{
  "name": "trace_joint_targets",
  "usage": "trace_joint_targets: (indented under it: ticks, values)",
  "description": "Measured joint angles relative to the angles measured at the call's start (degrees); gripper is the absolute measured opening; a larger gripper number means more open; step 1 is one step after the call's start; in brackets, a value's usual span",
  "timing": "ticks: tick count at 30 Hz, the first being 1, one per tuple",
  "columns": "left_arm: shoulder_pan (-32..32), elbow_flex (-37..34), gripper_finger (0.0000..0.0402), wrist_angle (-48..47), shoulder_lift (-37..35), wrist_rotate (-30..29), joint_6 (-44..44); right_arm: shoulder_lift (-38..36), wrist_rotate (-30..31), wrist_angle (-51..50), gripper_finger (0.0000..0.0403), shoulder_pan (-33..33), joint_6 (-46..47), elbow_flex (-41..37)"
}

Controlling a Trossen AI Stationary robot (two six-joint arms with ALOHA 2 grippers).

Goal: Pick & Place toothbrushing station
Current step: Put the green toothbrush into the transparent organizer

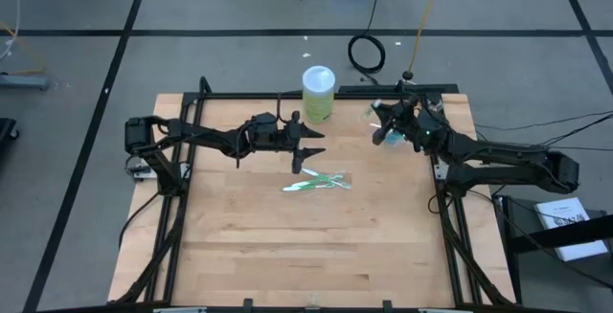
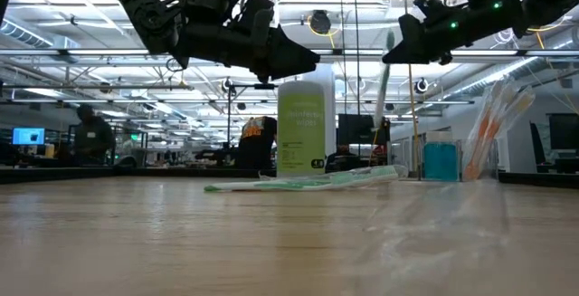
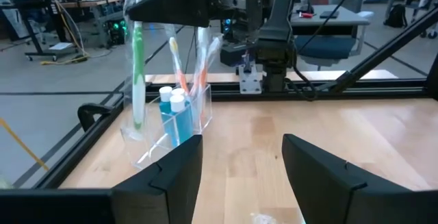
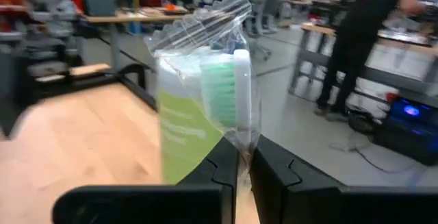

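Left gripper (image 1: 308, 149) is being held open and empty above two wrapped green-white toothbrushes (image 1: 318, 182) lying on the wooden table (image 1: 306, 256). Farther right, a wrapped green-bristled toothbrush (image 4: 229, 90) is being pinched by the closed right gripper (image 1: 386, 127) above the small clear plastic cup (image 3: 168, 125).

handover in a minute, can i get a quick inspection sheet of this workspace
surface: wooden table in a black frame
job's things: clear cup holds brushes and teal tubes; wrapped toothbrush lies mid-table
clutter: lime-green bottle at the far edge
grippers: left gripper open above the lying brush; right gripper shut on a wrapped green toothbrush above the cup
cables: black coil on the floor beyond the table
surroundings: person at benches
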Motion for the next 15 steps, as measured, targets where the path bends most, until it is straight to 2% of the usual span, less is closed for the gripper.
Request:
trace_joint_targets:
  ticks: [7,15]
  values:
    - [0.00,0.00,0.0209,-0.63,0.00,0.00,0.04,-0.44,0.94,-3.63,0.0015,-2.93,1.04,0.00]
    - [0.00,0.00,0.0209,-1.15,0.00,-0.01,0.06,-2.10,0.95,-2.59,0.0013,-6.06,1.86,-2.05]
